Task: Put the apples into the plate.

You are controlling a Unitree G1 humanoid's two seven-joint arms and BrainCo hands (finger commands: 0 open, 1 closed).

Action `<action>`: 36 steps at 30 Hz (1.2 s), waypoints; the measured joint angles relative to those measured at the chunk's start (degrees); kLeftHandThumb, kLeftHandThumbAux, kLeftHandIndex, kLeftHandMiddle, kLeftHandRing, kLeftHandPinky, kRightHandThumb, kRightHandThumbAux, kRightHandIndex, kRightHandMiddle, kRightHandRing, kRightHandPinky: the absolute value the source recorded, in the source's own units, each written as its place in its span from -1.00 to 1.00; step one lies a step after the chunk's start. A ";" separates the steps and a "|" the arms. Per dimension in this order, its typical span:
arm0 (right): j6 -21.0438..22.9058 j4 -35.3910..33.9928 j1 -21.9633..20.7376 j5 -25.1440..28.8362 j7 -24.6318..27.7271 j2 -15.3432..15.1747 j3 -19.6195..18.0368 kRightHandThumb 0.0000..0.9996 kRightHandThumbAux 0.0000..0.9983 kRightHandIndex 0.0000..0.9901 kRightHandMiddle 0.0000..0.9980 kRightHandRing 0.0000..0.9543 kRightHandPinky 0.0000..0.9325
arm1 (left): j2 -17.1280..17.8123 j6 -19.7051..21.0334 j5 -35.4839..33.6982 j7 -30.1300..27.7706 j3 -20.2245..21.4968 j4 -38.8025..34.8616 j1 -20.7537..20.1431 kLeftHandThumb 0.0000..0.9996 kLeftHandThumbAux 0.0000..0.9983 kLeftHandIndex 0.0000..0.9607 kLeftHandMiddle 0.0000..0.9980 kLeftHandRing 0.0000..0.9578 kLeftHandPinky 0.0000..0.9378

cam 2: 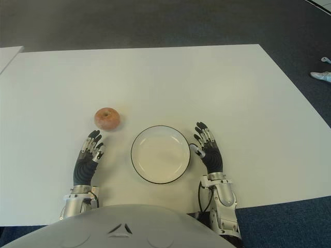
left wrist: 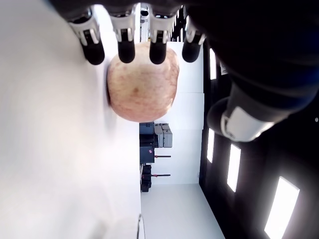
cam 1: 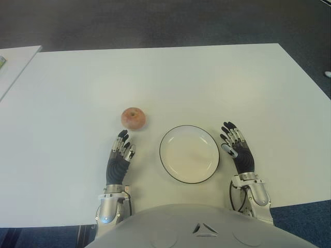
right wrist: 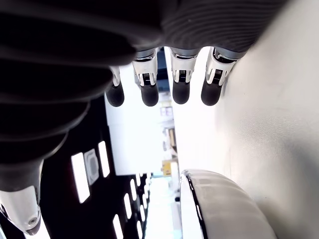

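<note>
Your left hand [cam 1: 120, 155] lies fingers spread and empty, left of the white plate [cam 1: 189, 153]; the apple [cam 1: 133, 118] sits just beyond its fingertips. Your right hand [cam 1: 237, 149], equally spread, flanks the plate's right.

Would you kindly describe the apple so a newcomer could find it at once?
On the white table, look just ahead of the left hand, left of the empty plate. The apple is the only round, reddish-yellow thing there.

Bright, even overhead light on the table [cam 1: 207, 82]; wrist views show glare and close-up blur.
</note>
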 measured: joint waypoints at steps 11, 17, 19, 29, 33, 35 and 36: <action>0.00 0.05 0.00 -0.08 -0.02 0.00 0.00 -0.80 0.24 -0.98 -0.94 -1.00 -0.98 | 0.35 -1.49 5.14 2.41 0.18 -0.42 0.25 -0.74 0.10 -0.99 -1.00 -1.00 -0.95; 0.00 0.12 -0.03 -0.15 -0.02 -0.01 0.01 -0.78 0.22 -0.97 -0.95 -1.00 -0.99 | 2.61 -4.57 15.20 6.63 1.22 -3.96 2.99 -0.75 0.07 -1.00 -1.00 -1.00 -0.98; -0.02 0.25 -0.09 -0.17 -0.02 -0.04 -0.03 -0.77 0.22 -0.97 -0.94 -1.00 -0.99 | 3.03 -4.64 19.21 8.63 1.80 -5.86 3.79 -0.76 0.06 -1.00 -0.99 -0.99 -0.99; -0.70 1.22 -0.69 -0.22 -0.02 0.00 -0.07 -0.76 0.19 -0.94 -0.92 -1.00 -0.98 | 3.57 -3.22 33.34 17.57 2.46 -9.02 3.68 -0.70 0.04 -1.00 -0.99 -0.99 -0.97; -1.13 1.58 -0.89 -0.24 -0.02 -0.01 -0.09 -0.76 0.18 -0.94 -0.92 -1.00 -0.99 | 4.05 -1.61 42.81 23.59 2.67 -11.03 3.15 -0.64 0.05 -1.00 -1.00 -1.00 -0.97; -1.19 1.79 -1.12 -0.26 -0.03 -0.03 -0.14 -0.75 0.18 -0.93 -0.92 -1.00 -0.99 | 4.85 -0.29 47.25 26.50 2.98 -12.01 2.46 -0.57 0.05 -1.00 -1.00 -1.00 -0.99; -1.19 1.89 -1.24 -0.27 -0.03 -0.05 -0.16 -0.75 0.18 -0.93 -0.92 -1.00 -0.99 | 5.41 0.37 49.30 27.78 3.23 -12.52 2.15 -0.56 0.05 -1.00 -1.00 -1.00 -0.99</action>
